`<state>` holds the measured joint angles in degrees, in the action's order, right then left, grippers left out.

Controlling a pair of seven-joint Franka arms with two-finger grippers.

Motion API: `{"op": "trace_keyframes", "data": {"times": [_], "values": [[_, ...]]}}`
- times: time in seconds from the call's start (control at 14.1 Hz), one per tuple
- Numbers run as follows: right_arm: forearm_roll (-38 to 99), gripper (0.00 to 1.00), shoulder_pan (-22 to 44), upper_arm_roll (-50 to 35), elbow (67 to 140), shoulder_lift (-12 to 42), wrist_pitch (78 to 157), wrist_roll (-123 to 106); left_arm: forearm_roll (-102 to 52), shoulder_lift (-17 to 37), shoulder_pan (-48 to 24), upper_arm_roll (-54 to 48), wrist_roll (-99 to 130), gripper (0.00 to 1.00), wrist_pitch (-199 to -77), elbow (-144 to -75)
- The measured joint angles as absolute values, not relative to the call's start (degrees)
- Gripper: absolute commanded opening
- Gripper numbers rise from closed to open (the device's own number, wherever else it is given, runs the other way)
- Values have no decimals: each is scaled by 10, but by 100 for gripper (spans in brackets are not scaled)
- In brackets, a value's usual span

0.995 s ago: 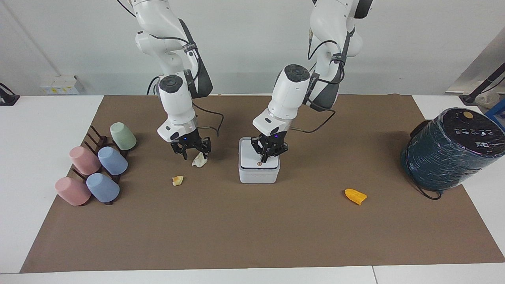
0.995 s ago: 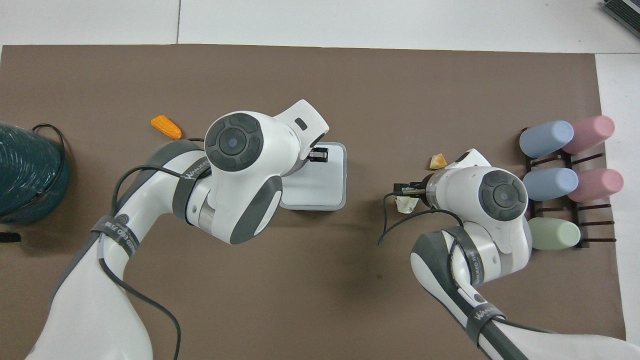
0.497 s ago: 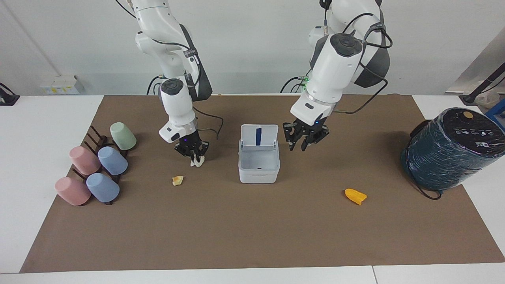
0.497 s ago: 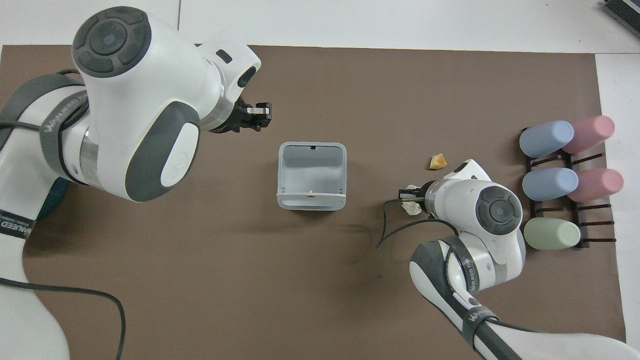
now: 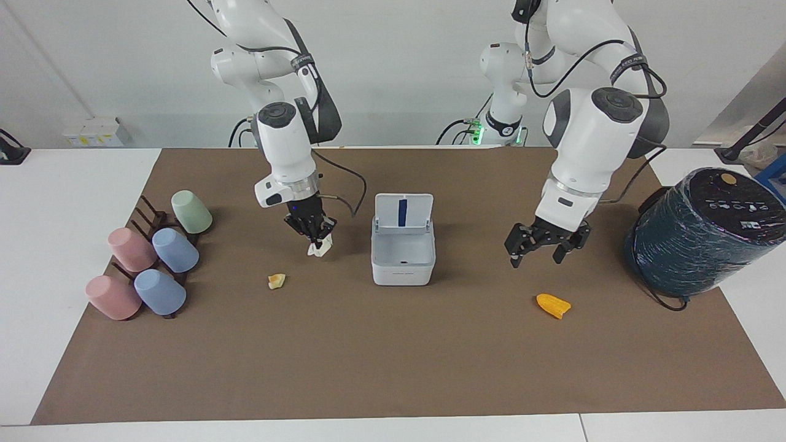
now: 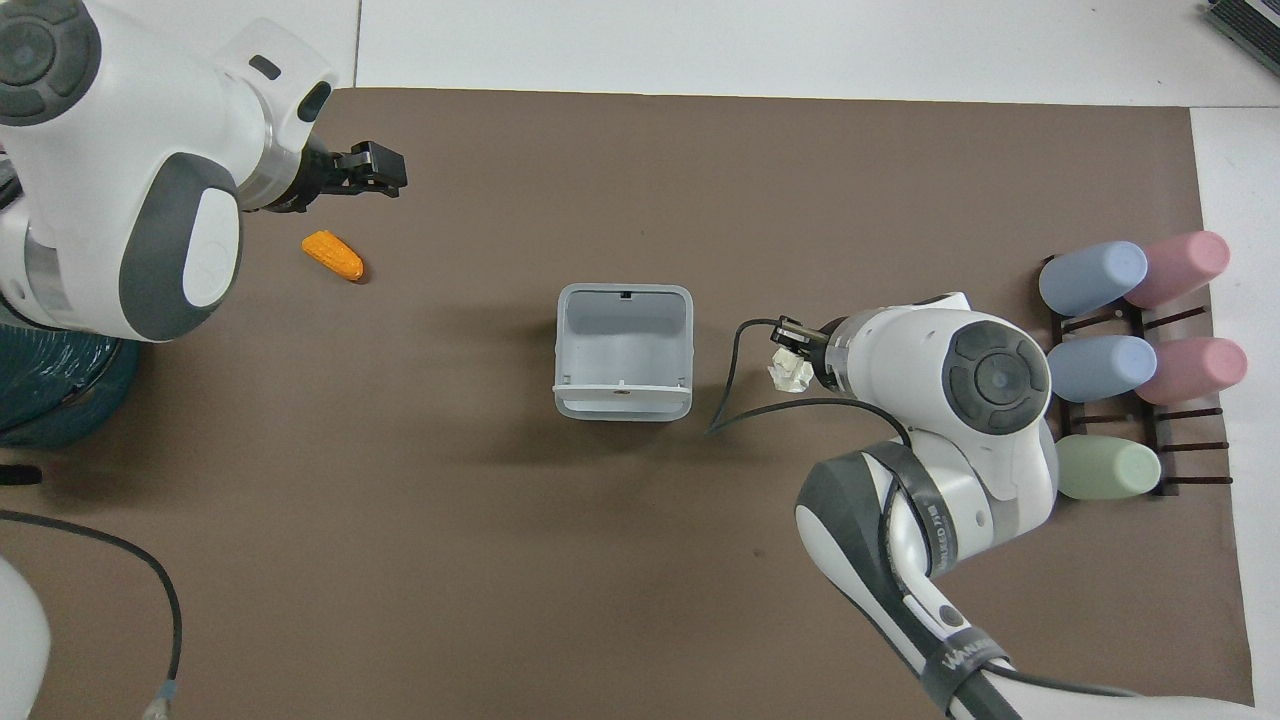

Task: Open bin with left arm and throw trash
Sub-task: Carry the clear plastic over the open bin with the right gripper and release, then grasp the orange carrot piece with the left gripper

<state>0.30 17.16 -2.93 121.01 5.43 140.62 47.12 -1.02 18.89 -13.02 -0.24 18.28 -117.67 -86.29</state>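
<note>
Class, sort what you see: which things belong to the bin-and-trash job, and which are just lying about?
Part of the job:
- bin, lid up
- tissue wad, in right gripper
- pale peel bit
- orange peel piece
- left gripper, open

Lying about:
- pastel cups on rack
- teal wrapped cylinder

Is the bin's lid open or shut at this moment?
Open. The bin has its lid standing upright, blue strip facing out, and the overhead view looks straight into its bare interior.
</note>
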Motion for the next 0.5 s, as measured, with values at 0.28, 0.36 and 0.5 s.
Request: {"op": "trace_keyframes", "data": {"times": [0.28,0.36,0.5], "values": [[38,0,188,-30,1106,68,1326,624,-10,198,-122,13,220,100,-1293,-944],[55,0,194,-30,1085,74,1321,655,-10,203,-122,12,249,100,-1326,-967],[68,0,211,-30,1059,88,1318,739,-9,223,-122,12,314,100,-1389,-1001]]}}
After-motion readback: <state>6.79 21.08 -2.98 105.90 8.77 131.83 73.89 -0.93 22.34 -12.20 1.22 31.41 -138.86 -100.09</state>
